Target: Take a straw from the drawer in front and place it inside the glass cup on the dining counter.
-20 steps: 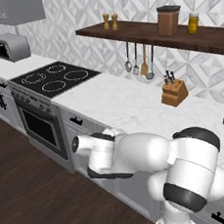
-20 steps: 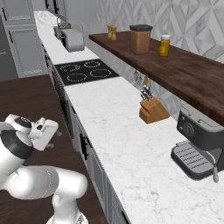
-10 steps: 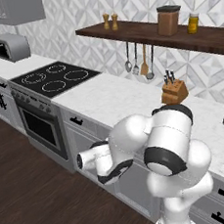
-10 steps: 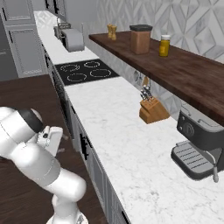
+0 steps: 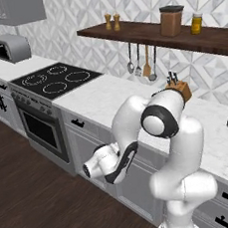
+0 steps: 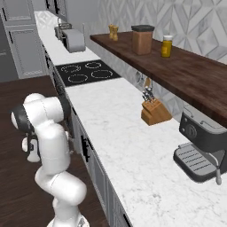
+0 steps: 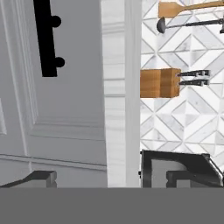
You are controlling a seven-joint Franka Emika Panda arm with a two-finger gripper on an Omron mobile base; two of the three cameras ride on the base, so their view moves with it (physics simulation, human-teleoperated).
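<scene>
Grey drawer [image 7: 74, 78], shut and presumably with the straw inside, lies directly ahead of the released, empty end effector [image 5: 88, 169], its black bar handle [image 7: 44, 39] offset to the hand view's upper left, parallel to the table [image 7: 116, 109] edge, not yet touched.

The white arm [image 5: 160, 130] bends down before the grey cabinets. Its tool [image 5: 88, 170] hangs low, beside a drawer [image 5: 85, 125] front under the marble tabletop [image 5: 108, 94].

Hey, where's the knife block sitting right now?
The knife block stands on the marble worktop against the patterned wall, below the wooden shelf, between the cooktop and the coffee machine.
</scene>
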